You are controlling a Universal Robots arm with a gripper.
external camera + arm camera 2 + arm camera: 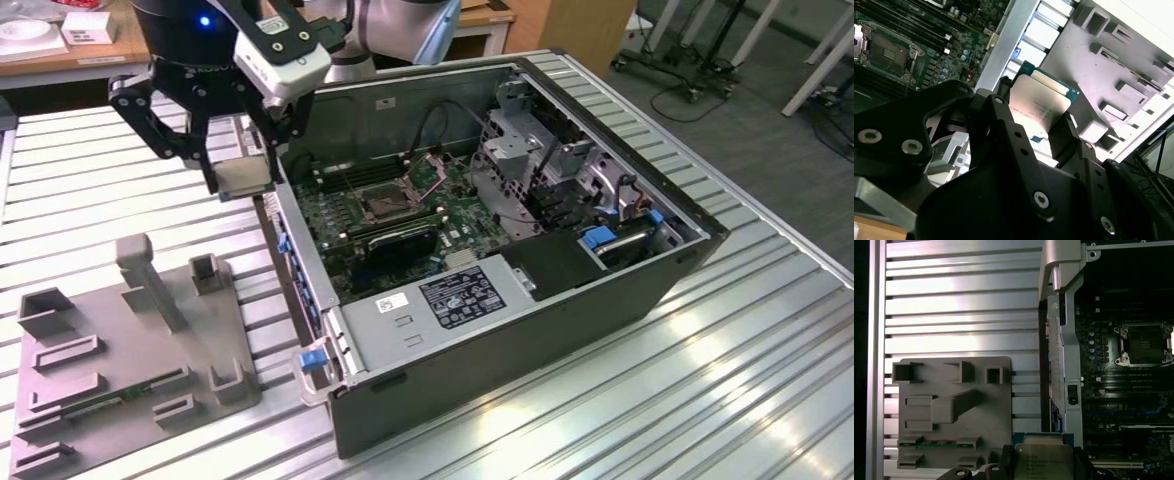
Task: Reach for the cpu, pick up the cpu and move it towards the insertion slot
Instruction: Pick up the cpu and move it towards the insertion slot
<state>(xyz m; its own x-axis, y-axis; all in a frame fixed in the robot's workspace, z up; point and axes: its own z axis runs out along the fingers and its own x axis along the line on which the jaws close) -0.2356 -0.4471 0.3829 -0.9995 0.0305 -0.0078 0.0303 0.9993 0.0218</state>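
Cpu (246,178) lifted, clamped flat in closed jaws.
Slot (378,204) lies at four o'clock from gripper (243,172); best carry it level, clearing the case (534,330) wall.

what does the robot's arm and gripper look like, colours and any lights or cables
The arm is pale grey with rounded joints. The gripper is matte black, built of angular linked plates joined by silver screws in the second wrist view. A small blue light glows on its black body, and a white block is mounted beside it. No cables are discernible.
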